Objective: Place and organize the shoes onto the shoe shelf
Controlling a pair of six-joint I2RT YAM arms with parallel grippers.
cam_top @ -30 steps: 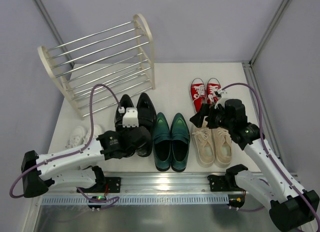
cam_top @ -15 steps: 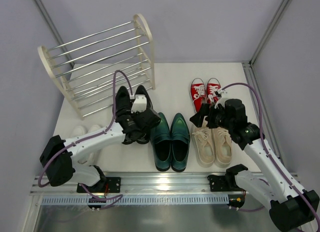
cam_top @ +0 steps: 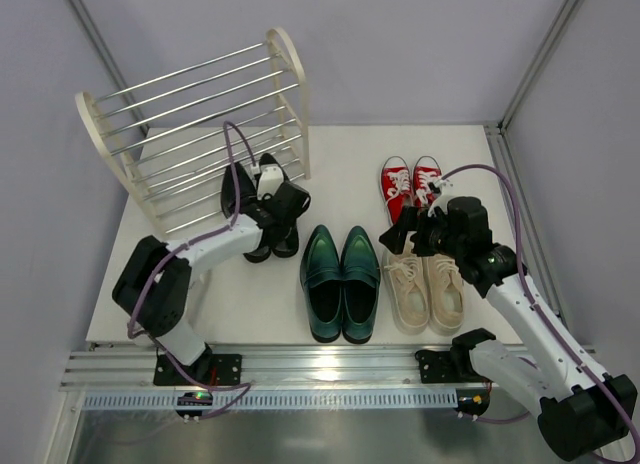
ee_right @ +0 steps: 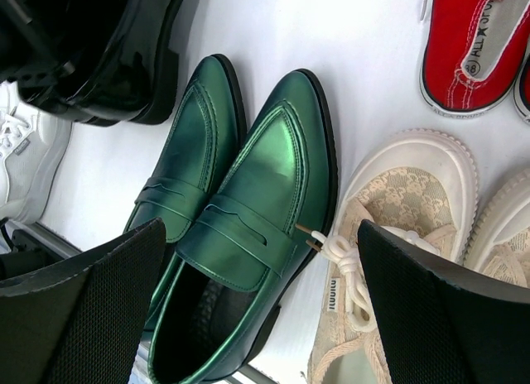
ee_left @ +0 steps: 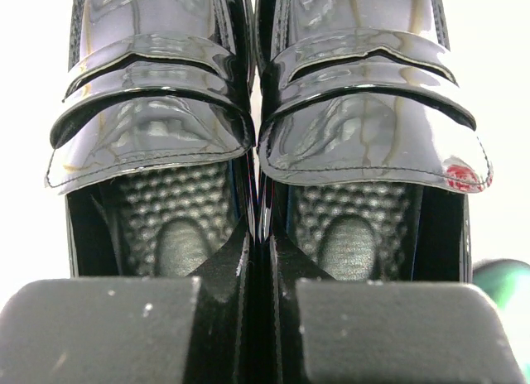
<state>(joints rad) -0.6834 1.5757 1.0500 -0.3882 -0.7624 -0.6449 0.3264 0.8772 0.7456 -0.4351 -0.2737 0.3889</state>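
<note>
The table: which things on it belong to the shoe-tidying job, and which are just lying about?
Job: black dress shoes, green loafers, red sneakers, beige sneakers, white sneakers, shoe shelf.
Not the job: metal rail, purple cables (robot fittings).

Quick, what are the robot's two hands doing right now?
Left gripper: closed, pinching the black dress shoes together by their inner sides.
Right gripper: open, holding nothing.

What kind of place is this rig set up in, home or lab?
Most likely a lab test cell, not a home: plain grey walls with metal posts box in a white table, and the arms bolt to a metal rail.
</note>
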